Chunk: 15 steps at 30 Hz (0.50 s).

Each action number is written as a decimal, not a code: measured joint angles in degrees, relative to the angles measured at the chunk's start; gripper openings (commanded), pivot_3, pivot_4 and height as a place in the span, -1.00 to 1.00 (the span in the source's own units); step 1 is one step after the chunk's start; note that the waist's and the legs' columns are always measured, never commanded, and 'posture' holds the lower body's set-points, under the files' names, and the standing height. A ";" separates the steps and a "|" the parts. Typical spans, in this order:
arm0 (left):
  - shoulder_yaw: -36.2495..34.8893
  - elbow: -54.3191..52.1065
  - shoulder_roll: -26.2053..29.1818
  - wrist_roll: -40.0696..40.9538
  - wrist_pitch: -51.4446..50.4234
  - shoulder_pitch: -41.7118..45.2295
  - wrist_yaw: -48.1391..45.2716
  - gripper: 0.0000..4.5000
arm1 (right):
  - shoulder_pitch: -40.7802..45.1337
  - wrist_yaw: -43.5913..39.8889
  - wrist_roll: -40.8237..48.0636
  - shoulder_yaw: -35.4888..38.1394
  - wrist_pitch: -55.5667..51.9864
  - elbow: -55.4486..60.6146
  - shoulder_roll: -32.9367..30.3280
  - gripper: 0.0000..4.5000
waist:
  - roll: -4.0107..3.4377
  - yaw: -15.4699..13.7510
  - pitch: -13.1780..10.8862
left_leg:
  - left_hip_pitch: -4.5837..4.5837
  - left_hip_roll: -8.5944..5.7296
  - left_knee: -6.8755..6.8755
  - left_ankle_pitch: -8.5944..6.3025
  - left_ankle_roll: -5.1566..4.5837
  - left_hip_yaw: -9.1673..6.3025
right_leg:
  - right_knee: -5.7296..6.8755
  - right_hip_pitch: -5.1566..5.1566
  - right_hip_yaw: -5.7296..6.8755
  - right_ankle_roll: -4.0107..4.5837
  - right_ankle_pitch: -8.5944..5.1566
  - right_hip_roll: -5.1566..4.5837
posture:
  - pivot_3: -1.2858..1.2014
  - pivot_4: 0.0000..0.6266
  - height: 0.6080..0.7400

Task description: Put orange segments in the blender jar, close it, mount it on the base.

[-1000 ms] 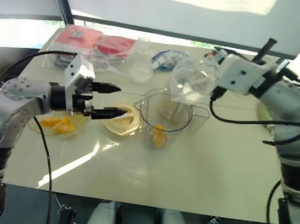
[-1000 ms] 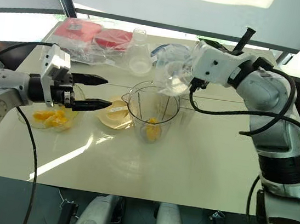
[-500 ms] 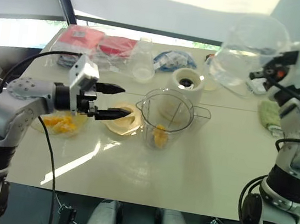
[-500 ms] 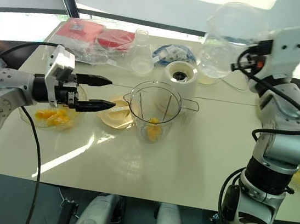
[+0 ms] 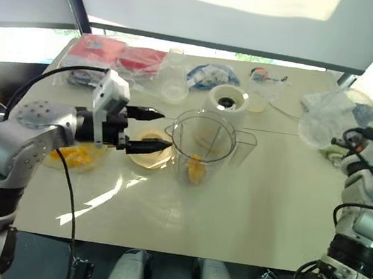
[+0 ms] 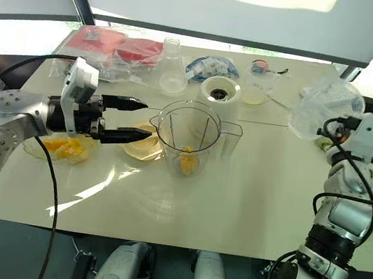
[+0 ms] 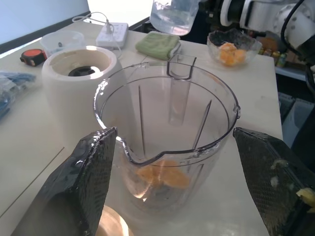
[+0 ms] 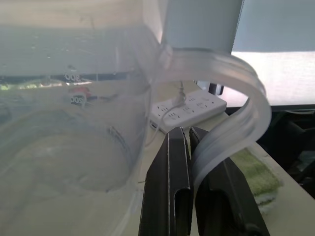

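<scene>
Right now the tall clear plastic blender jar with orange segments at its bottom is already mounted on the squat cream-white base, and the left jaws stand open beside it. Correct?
Not quite. The tall clear plastic blender jar with orange segments at its bottom stands on the table in front of the squat cream-white base, not mounted on it; the left eye view shows the base's dark socket uncovered. The left gripper does have its jaws open beside the jar.
</scene>
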<state>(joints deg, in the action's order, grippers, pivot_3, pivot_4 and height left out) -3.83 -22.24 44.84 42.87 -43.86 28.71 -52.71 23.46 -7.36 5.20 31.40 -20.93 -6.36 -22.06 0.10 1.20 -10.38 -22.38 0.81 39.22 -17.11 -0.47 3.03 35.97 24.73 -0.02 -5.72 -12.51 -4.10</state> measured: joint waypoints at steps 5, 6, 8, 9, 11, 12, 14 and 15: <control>0.00 -1.61 -0.25 0.92 -1.10 -1.11 1.75 0.75 | -0.32 4.32 -1.27 -1.94 6.93 -12.20 0.38 -0.99 | -0.02 0.00 -0.01 | 0.00 0.00 0.00 0.02 0.03 0.00 | 0.01 0.01 -0.06 -0.01 0.00 0.00 | 0.03 -0.52 1.00; 0.00 -1.62 -0.25 1.10 -1.36 -1.17 2.05 0.75 | -0.20 5.06 -0.95 -1.85 7.82 -13.49 0.64 -0.99 | -0.02 0.00 -0.01 | 0.00 0.00 0.00 0.02 0.03 0.00 | 0.01 0.01 -0.05 -0.01 0.00 0.01 | 0.03 -0.52 1.00; 0.00 -1.71 -0.37 1.45 -1.83 -1.18 2.68 0.75 | 0.15 6.19 -0.08 -1.85 9.64 -15.75 0.98 -0.99 | -0.02 0.00 -0.01 | 0.00 0.00 0.00 0.02 0.03 0.00 | 0.01 0.01 -0.06 -0.01 0.01 0.00 | 0.03 -0.52 1.00; 0.00 -1.90 -0.63 1.55 -1.90 -1.20 3.12 0.75 | 0.44 6.84 0.14 -1.88 10.81 -17.19 0.97 -0.99 | -0.02 0.00 -0.01 | 0.00 0.00 0.00 0.02 0.04 0.00 | 0.00 0.01 -0.06 -0.01 0.01 0.00 | 0.03 -0.52 1.00; 0.01 -2.52 -0.70 1.65 -2.00 -1.25 3.66 0.75 | 0.47 7.57 0.14 -2.11 12.37 -18.95 0.95 -0.99 | -0.02 0.00 -0.01 | 0.00 0.00 0.00 0.03 0.04 0.00 | 0.00 0.00 -0.06 -0.01 0.01 0.00 | 0.03 -0.52 1.00; 0.01 -2.73 -0.78 1.75 -2.15 -1.25 4.10 0.75 | 0.47 7.95 0.12 -2.39 13.19 -19.78 0.95 -0.99 | -0.02 0.00 -0.01 | 0.00 0.00 0.00 0.03 0.04 0.00 | 0.00 0.00 -0.06 -0.01 0.01 0.00 | 0.03 -0.52 1.00; 0.01 -2.89 -0.98 2.19 -2.62 -1.26 4.58 0.75 | 0.40 8.63 0.11 -3.36 14.46 -21.44 0.99 -0.99 | -0.02 0.00 -0.01 | 0.00 0.00 0.00 0.03 0.04 0.00 | 0.00 0.01 -0.06 -0.01 0.01 0.00 | 0.03 -0.52 1.00; 0.01 -3.00 -0.97 2.31 -2.93 -1.26 4.78 0.75 | 0.31 8.90 0.11 -3.71 15.15 -22.14 1.03 -0.99 | -0.02 0.01 -0.01 | 0.00 0.00 0.00 0.03 0.05 -0.01 | 0.01 0.00 -0.06 -0.01 0.01 0.00 | 0.03 -0.52 1.00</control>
<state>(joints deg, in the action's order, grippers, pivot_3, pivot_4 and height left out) -3.82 -25.24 43.87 45.18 -46.79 27.45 -47.93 23.77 1.55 5.31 27.68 -5.78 -28.50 -21.03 0.08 1.20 -10.39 -22.38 0.81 39.22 -17.09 -0.42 3.03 35.97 24.74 -0.08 -5.73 -12.51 -4.09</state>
